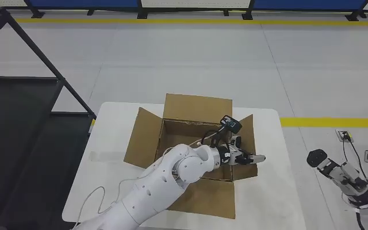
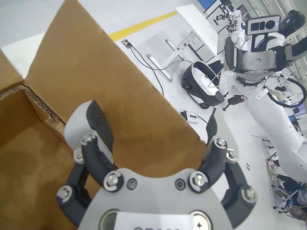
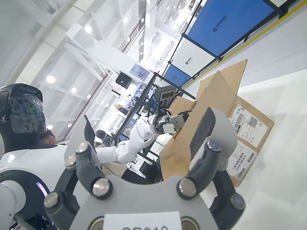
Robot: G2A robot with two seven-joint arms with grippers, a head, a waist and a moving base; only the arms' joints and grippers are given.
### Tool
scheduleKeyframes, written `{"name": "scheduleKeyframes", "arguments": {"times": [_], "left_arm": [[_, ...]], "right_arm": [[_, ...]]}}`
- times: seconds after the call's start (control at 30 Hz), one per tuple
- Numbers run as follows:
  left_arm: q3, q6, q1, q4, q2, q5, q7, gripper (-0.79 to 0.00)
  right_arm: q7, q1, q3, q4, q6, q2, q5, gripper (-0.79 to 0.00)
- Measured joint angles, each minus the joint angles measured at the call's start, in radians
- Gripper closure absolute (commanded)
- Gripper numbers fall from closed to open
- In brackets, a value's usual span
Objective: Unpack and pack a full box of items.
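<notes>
The left gripper point(image 1: 253, 157) hangs over the right-hand side of the open cardboard box point(image 1: 198, 107), reaching across the box's mouth from the left. Its fingers point(image 2: 96, 125) are spread wide with nothing between them but air and the raised right flap point(image 2: 96, 56). That flap runs front to back along the box's right wall, and the fingers seem to straddle its free edge without pinching it, so I'd guess the next move depends on that edge. The right gripper point(image 1: 317, 157) is also spread and empty, and it hangs well apart, out past the table's right side, so the left arm is plainly the nearer. The box sits mid-table point(image 1: 264, 190) on a plain white top, all four flaps open, and I can't make out any items inside. Around it are pale floor, a yellow line point(image 1: 322, 122) and blue panels point(image 1: 80, 3) at the back
</notes>
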Motion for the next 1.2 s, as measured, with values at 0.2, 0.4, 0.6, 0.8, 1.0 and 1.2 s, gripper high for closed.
{"name": "scheduleKeyframes", "arguments": {"times": [0.2, 0.4, 0.6, 0.8, 1.0, 1.2], "left_arm": [[0.015, 0.069, -0.012, 0.027, -0.024, -0.016, -0.053, -0.785], [0.081, 0.080, -0.072, 0.149, -0.094, -0.085, -0.060, -0.785], [0.128, 0.064, -0.128, 0.276, -0.166, -0.129, -0.036, -0.785], [0.139, 0.066, -0.151, 0.350, -0.206, -0.134, -0.050, -0.785], [0.162, 0.122, -0.182, 0.413, -0.249, -0.134, -0.135, -0.785], [0.158, 0.110, -0.192, 0.451, -0.279, -0.129, -0.116, -0.785]], "right_arm": [[0.001, 0.015, -0.001, -0.005, 0.001, 0.007, 0.008, -0.785], [-0.001, -0.010, 0.016, -0.006, -0.001, 0.013, 0.018, -0.785], [-0.003, -0.031, 0.034, -0.001, -0.003, 0.019, 0.035, -0.785], [-0.003, -0.032, 0.034, -0.001, -0.004, 0.025, 0.043, -0.785], [-0.004, -0.027, 0.022, -0.009, -0.004, 0.031, 0.041, -0.785], [-0.009, -0.028, 0.014, -0.015, -0.009, 0.036, 0.039, -0.785]]}}
